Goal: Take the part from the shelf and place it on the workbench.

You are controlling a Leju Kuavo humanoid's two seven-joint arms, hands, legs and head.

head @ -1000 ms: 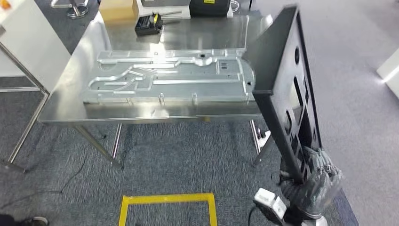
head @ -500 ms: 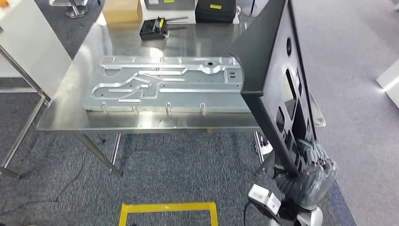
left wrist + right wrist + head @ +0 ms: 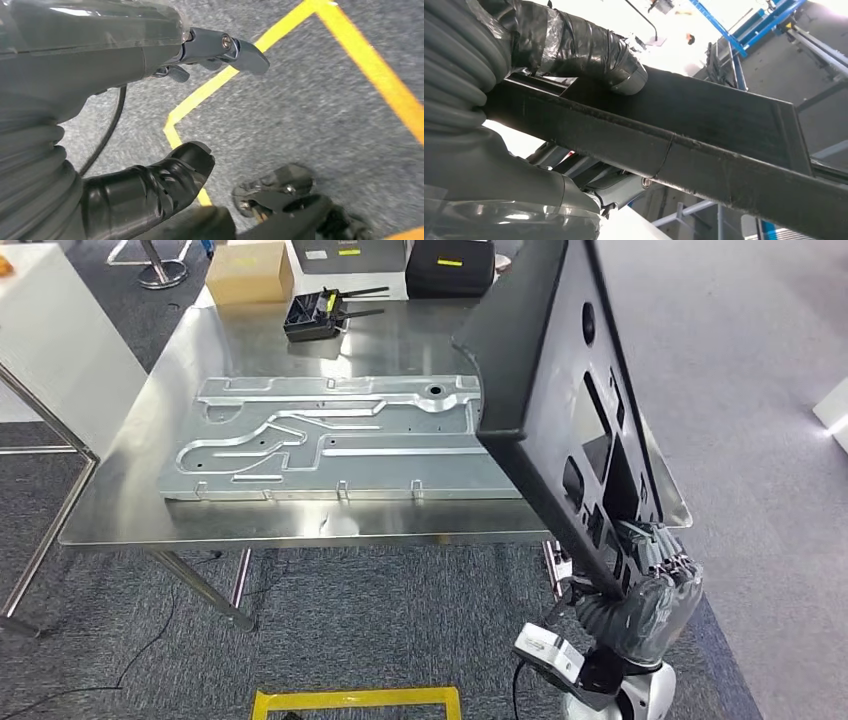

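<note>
Part (image 3: pixel 560 410) top cut off, right hand (image 3: pixel 655 585) fingers hidden behind.

Head view looks down on the workbench (image 3: pixel 120 510). Left wrist faces floor tape (image 3: pixel 360 55), close. Right wrist looks up along the black part (image 3: pixel 724 150), shared with head view.

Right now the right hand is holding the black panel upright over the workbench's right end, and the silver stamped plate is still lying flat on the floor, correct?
Not quite. The silver stamped plate lies flat on the steel workbench, not on the floor; the head view shows this. The rest holds: the right hand grips the black panel by its lower end, standing upright over the workbench's right end.
</note>
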